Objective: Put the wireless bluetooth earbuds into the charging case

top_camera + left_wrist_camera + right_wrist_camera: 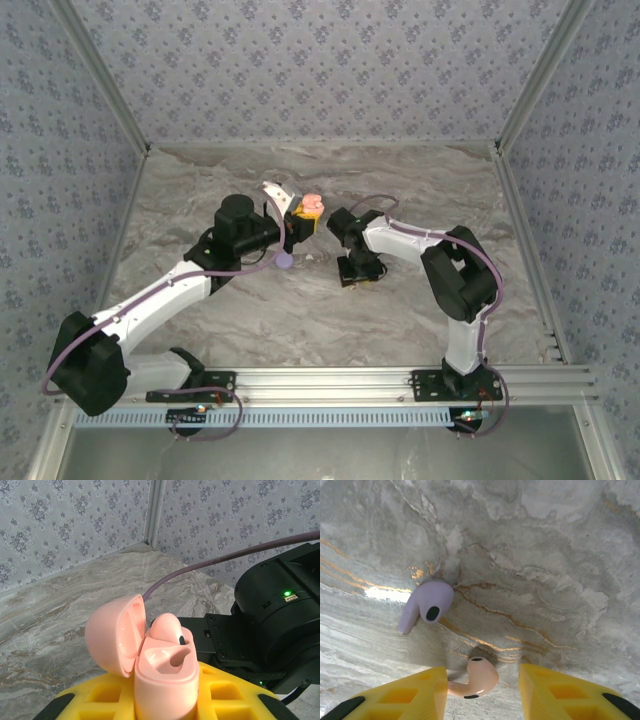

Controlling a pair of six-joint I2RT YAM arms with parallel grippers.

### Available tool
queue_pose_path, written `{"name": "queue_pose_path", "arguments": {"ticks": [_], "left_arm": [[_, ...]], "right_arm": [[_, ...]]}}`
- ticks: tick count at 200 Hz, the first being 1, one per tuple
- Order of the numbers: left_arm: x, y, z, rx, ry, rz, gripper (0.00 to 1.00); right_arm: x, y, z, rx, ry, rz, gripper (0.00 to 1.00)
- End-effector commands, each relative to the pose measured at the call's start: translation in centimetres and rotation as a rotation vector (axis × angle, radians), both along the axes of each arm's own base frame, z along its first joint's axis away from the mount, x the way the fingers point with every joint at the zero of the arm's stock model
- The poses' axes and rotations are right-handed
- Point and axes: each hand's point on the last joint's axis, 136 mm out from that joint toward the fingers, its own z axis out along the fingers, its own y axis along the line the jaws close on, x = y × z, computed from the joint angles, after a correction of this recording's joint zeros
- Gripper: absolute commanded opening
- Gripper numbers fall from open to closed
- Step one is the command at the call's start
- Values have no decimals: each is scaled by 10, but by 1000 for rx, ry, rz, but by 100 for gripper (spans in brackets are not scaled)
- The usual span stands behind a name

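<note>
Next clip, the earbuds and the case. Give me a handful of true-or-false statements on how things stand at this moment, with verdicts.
1. The pink charging case has its lid open. True.
2. Both slots of the case hold an earbud. False: one seated pink earbud is in; the slot beside it is empty.
3. A loose pink earbud lies on the table between the right gripper's fingers. True.
4. The left gripper holds the lilac earbud. False: it grips the case; the lilac earbud lies on the table.
5. The right gripper is clamped on the loose earbud. False: its jaws stand apart.
</note>
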Motion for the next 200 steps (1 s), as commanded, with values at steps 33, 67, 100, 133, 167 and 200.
{"name": "queue_pose_path", "arguments": {"ticks": [33,67,100,133,167,200], "left_arm": [[1,5,13,-20,-46,13,23],[1,5,13,-18,-46,13,23],[1,5,13,-17,-43,13,23],[1,5,13,-18,-46,14,23],[1,5,13,-17,-45,16,23],[1,5,12,-13,-42,18,23]], "right_arm": [[-5,-5,3,-51,10,37,39],[-4,-3,1,-41,11,31,32],[-5,-4,-1,-48,12,24,26],[-7,-8,-7,-61,17,11,22],[-6,-14,-7,-77,6,-1,15],[1,-26,-2,-90,-17,-30,10]]}}
